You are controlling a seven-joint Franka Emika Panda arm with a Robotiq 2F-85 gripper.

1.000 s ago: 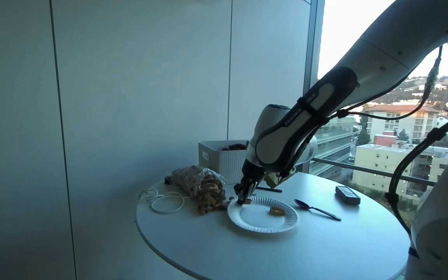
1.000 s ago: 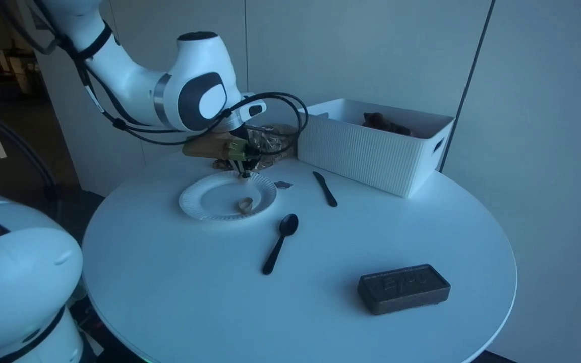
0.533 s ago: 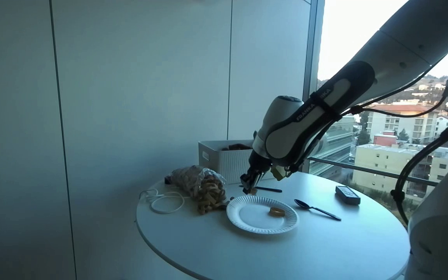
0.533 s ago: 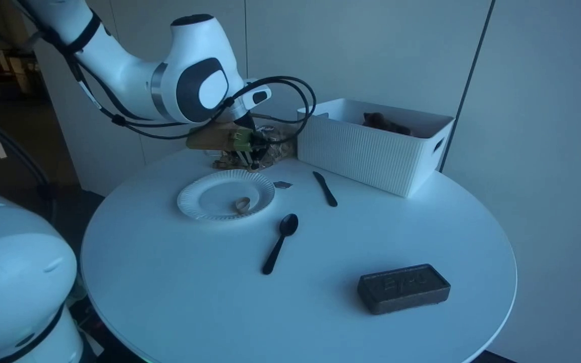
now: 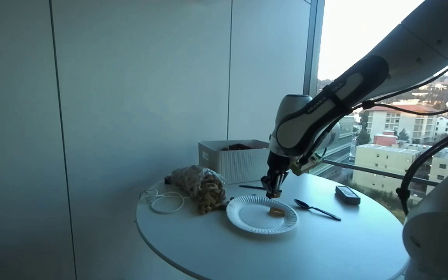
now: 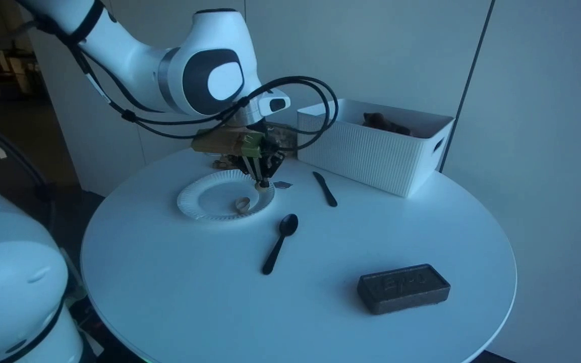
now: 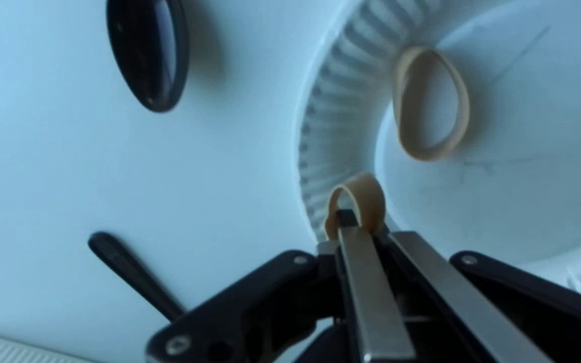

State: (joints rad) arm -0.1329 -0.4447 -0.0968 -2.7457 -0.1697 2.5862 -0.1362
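Exterior view: round white table [image 5: 325, 241] beside pale wall [image 5: 142, 85] and window [image 5: 383, 155], jaws tight on 1 tan loop [image 7: 371, 199].

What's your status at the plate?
Gripper shut on tan loop, at edge of plate. Second loop on plate. Spoon and knife nearby, likely no obstacle.

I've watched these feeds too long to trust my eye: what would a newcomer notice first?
Probably the black-and-silver two-fingered gripper, shut on a tan ring-shaped band, seemingly over the rim of the round white paper plate. A second tan ring-shaped band sits on that plate. The large white ribbed plastic bin near the pale panelled wall might come next.
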